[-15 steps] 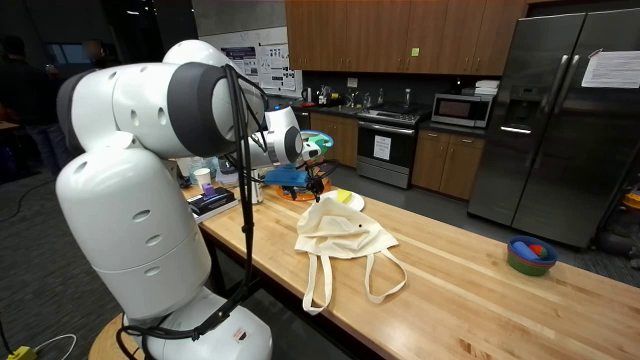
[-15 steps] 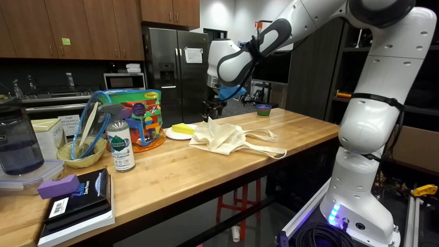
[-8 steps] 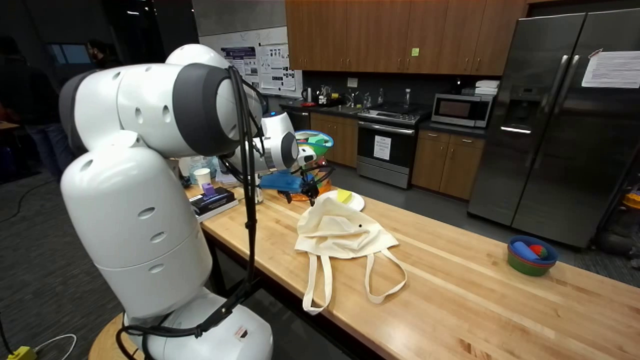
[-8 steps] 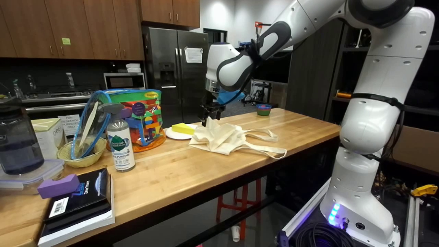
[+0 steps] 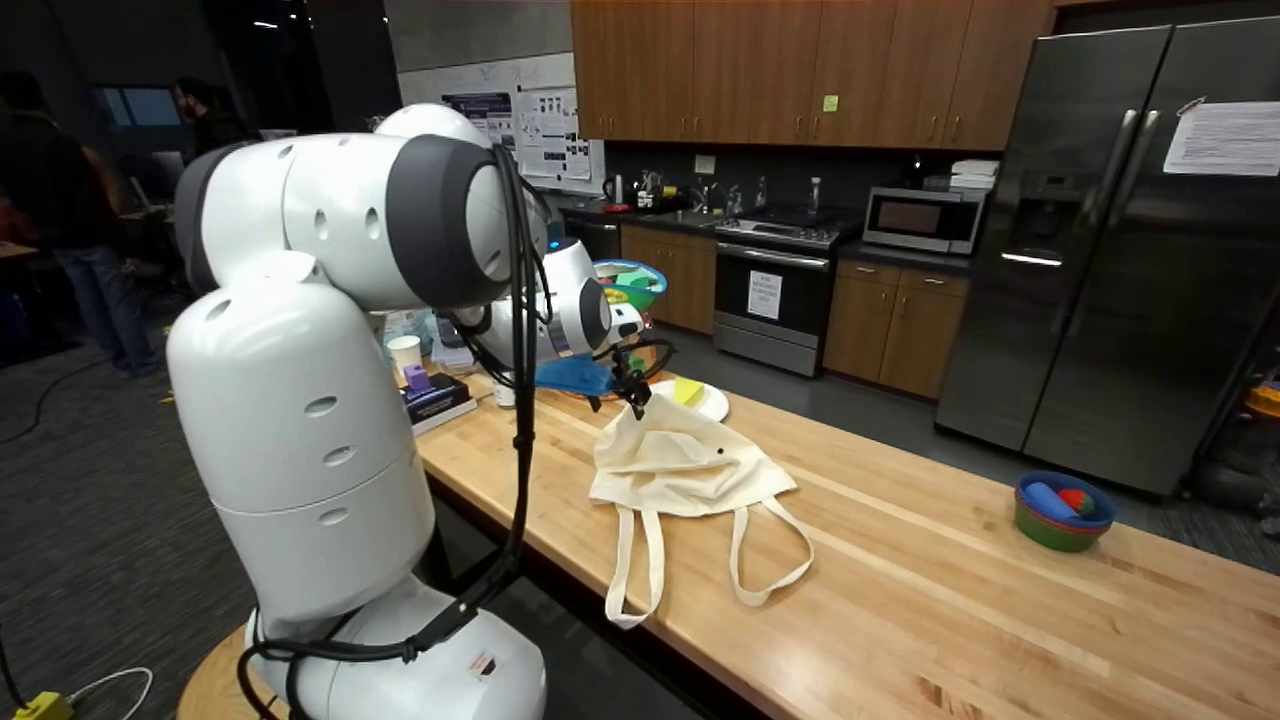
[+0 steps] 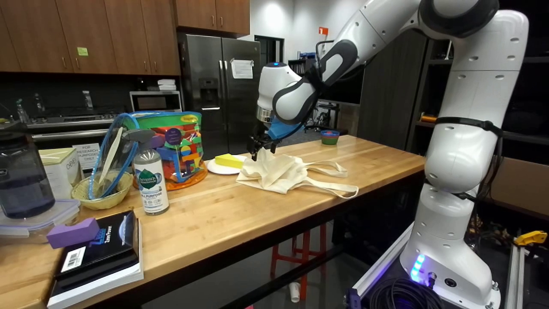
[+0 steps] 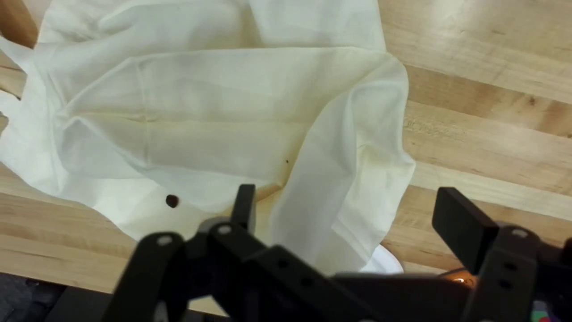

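Black fingers (image 7: 464,228) held wide apart over one end of a crumpled cream tote bag (image 7: 214,103), any contact unclear, the bag laid on a wooden counter (image 5: 900,560), straps (image 5: 655,560) stretched away from the fingers, a yellow block (image 6: 228,161) set on a white plate (image 6: 218,170) just beside.

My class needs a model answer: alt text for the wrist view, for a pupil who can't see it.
An open black gripper spans the bottom, over a rumpled cream tote bag lying on a wooden table. A dark spot marks the bag; a sliver of white plate shows past its edge.
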You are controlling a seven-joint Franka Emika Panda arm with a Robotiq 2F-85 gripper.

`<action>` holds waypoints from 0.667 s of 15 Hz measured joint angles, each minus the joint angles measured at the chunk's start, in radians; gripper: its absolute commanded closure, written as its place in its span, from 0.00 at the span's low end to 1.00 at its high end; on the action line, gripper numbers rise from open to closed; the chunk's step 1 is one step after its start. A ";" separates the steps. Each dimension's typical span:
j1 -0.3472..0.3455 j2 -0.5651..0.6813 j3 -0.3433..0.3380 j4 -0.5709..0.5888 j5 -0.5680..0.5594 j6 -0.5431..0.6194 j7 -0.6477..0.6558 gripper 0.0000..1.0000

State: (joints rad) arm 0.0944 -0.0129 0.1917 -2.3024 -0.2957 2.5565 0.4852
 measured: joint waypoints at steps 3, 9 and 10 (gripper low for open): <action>0.001 0.025 -0.013 0.017 -0.060 0.014 0.063 0.00; 0.019 0.089 -0.025 0.065 -0.075 0.013 0.110 0.00; 0.025 0.099 -0.029 0.069 -0.075 0.013 0.113 0.00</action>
State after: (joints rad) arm 0.1191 0.0860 0.1630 -2.2333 -0.3707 2.5694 0.5984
